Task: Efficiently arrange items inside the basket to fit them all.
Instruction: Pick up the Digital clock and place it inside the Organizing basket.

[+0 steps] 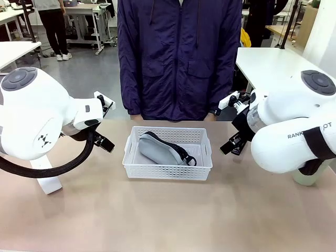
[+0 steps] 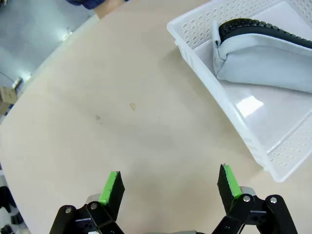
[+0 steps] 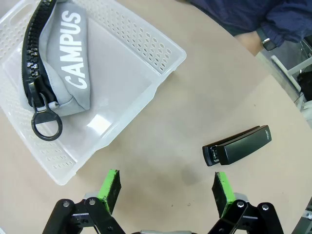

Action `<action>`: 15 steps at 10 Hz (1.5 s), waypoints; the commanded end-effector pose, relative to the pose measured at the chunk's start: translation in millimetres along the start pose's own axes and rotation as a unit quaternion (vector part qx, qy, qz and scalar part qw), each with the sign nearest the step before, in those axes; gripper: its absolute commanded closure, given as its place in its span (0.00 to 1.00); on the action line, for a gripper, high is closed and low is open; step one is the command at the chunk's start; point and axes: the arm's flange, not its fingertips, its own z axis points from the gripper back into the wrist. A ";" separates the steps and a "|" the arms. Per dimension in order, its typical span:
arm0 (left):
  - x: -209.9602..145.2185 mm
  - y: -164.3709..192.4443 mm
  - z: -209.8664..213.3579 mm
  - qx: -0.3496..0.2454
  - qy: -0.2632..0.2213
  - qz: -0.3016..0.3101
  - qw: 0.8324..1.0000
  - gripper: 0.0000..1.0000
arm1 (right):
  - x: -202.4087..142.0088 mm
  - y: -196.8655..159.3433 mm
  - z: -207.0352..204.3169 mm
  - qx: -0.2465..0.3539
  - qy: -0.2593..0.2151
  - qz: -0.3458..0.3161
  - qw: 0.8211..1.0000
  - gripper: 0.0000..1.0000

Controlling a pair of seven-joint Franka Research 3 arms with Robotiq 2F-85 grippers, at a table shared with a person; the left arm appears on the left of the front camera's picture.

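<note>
Across the middle of the shared table (image 1: 168, 220), the white basket (image 1: 168, 172) holds the grey pouch (image 1: 157, 149), lying slantwise on its floor, while a person in a dark blue jacket (image 1: 178, 52) stands just behind the basket. The right wrist view adds what the bulky arm covers in the front view: a small black stapler (image 3: 237, 146) on the tabletop near the basket's corner, apart from it, and the word CAMPUS on the pouch. The left gripper (image 2: 169, 173) and right gripper (image 3: 166, 174) hang over bare tabletop beside the basket, jaws wide apart and empty
</note>
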 end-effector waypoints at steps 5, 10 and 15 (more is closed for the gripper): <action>0.0 0.0 0.0 0.000 0.000 0.000 1.000 0.00 | 0.0 0.0 0.0 0.000 0.000 0.000 1.000 0.00; -45.6 20.4 99.1 -0.151 0.011 0.067 0.986 0.00 | -32.6 -49.9 81.7 0.150 0.046 -0.085 0.984 0.00; -161.9 108.9 201.6 -0.364 -0.147 0.282 0.876 0.00 | -149.8 -193.0 194.3 0.345 -0.107 -0.398 0.843 0.00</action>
